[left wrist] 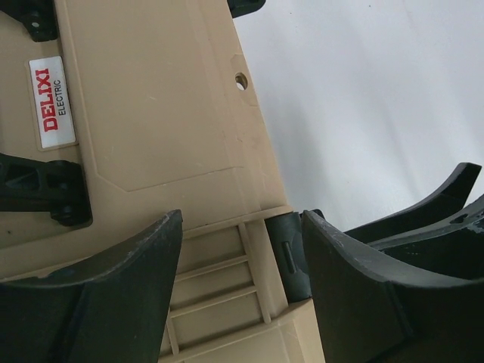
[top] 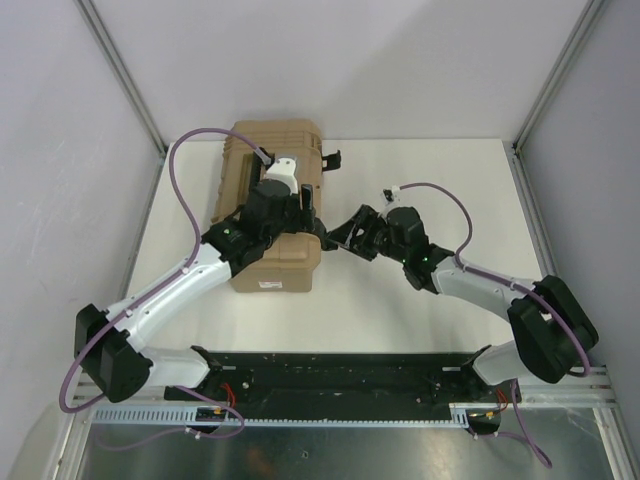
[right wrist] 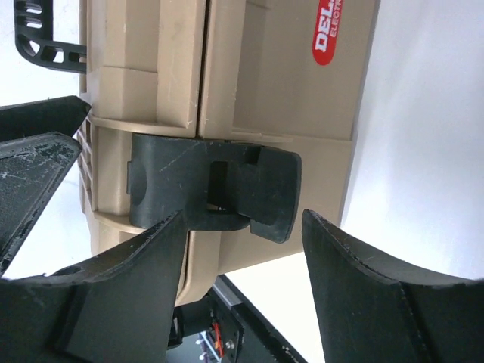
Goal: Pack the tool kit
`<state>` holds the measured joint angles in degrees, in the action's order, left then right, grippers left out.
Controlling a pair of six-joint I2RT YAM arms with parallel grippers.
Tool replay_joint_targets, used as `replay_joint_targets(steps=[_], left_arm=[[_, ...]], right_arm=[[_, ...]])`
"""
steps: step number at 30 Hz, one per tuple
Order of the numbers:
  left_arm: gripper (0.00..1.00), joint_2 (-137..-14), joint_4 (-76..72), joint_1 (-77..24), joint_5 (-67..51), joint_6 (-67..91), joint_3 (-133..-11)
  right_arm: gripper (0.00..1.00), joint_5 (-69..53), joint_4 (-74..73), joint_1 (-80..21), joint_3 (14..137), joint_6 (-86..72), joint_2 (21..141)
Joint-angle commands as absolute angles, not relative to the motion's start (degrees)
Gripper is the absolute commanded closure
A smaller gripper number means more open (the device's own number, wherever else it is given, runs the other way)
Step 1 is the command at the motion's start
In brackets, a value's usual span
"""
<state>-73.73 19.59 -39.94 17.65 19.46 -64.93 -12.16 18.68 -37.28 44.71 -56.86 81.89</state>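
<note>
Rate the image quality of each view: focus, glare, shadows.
Top external: evenly lit and sharp, only soft shadows around the tan case on the white table. Left wrist: label crisp and readable, no glare; left hand dark, its scuffs still visible. Right wrist: black latch sharp down to its scratches; table at right nearly washed out.

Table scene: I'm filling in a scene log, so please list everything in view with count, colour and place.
case: one, tan, closed, left-centre of the table
latches: two seen, black, on the case's right side
labels: at least two, one white with red lettering, on the case's top face, one red with white lettering, on another face
table: one, white, under everything
left gripper: one, black, open, over the case's edge
right gripper: one, black, open, straddling a latch
</note>
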Motion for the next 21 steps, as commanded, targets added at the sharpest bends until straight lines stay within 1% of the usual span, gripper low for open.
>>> replay_joint_targets(steps=[1, 4, 10, 21], left_arm=[[0.31, -74.9, 30.6, -39.9, 13.9, 21.5, -60.9], [0.32, -75.0, 30.7, -39.9, 13.5, 21.6, -60.4], [0.32, -75.4, 30.7, -39.9, 13.5, 21.6, -60.2], [0.32, -75.6, 30.6, -39.9, 13.6, 21.6, -59.8]], right_arm=[[0.34, -7.4, 16.1, -37.1, 47.4, -53.5, 78.5], [0.34, -6.9, 15.4, -37.2, 48.1, -52.2, 77.5], [0.32, -10.0, 18.7, -37.2, 48.7, -52.5, 78.4], [0.31, -15.2, 22.6, -36.7, 48.7, -56.7, 84.7]])
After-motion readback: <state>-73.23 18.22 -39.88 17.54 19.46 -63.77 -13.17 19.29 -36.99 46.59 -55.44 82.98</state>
